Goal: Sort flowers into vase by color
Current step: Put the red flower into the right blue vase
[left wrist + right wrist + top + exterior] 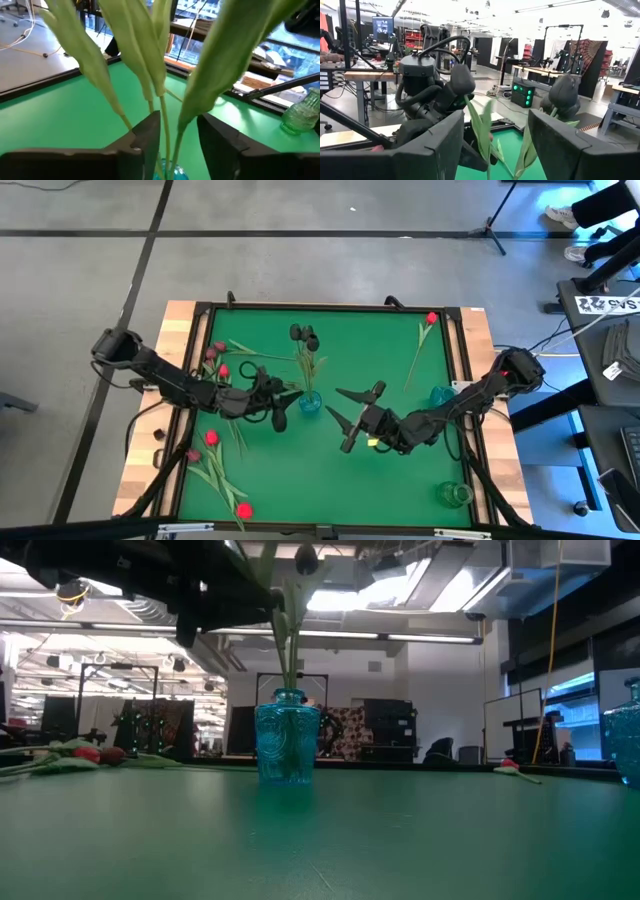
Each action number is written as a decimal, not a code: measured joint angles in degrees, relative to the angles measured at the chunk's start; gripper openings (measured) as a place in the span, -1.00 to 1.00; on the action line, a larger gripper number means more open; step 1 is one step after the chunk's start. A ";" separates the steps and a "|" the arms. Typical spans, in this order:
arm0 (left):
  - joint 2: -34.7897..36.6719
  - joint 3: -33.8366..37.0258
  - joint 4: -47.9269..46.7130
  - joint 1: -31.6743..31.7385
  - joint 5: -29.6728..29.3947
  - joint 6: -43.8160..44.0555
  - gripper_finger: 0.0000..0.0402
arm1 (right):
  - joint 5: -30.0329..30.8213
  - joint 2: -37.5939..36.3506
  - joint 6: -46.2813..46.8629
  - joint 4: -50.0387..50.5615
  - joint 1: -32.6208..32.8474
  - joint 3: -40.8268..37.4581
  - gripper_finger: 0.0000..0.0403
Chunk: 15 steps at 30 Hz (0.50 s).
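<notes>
Three black tulips [305, 335] stand with their stems in the blue vase [310, 402] at mid-table; the stems [167, 125] and pale leaves rise out of its mouth [288, 695]. My left gripper [294, 395] is level at the vase's left side, open a little, with a finger on either side of the stems [179, 137]. My right gripper [333, 400] hovers partly open to the right of the vase, facing the tulips [495, 150]. Red and maroon tulips [212, 438] lie on the table's left part. One red tulip [428, 322] lies at the far right. My left gripper has its fingers [150, 135] on either side of the black tulips' stems [166, 145], just above the vase's mouth, coming level from the table's left. The gap between the fingers is wider than the stems. I cannot tell whether a finger touches them.
A teal vase [442, 395] stands at the right edge and a clear green vase [455, 495] at the near right corner. More red tulips [243, 508] lie near the left front. A raised dark frame [330, 307] rims the green table top. The mid-front of the mat is bare.
</notes>
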<state>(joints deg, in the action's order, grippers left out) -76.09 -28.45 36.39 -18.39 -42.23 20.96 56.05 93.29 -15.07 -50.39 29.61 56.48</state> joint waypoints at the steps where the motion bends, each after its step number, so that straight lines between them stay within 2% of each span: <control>1: 0.78 0.00 -1.24 0.00 -0.03 0.37 -0.31 | 0.00 -0.32 -0.24 0.17 0.00 -0.02 0.11; 6: 5.95 -0.27 -10.22 -0.37 -0.06 1.48 -0.18 | 0.37 -1.69 -0.28 1.30 0.00 0.01 0.11; 10: 11.39 -2.31 -22.21 -0.95 -0.06 1.71 -0.13 | 2.37 -2.72 -0.19 2.81 0.00 0.01 0.11; 12: 14.03 -3.68 -30.80 -1.50 -0.05 3.48 -0.11 | 5.39 -2.92 1.40 4.22 0.00 0.03 0.11; 15: 17.76 -5.30 -44.70 -3.07 -0.06 7.55 -0.10 | 13.81 -3.16 4.52 7.44 -0.06 0.05 0.11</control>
<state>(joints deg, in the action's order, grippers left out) -58.33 -33.74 -8.31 -21.46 -42.28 28.50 69.86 90.13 -10.54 -42.96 29.54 56.53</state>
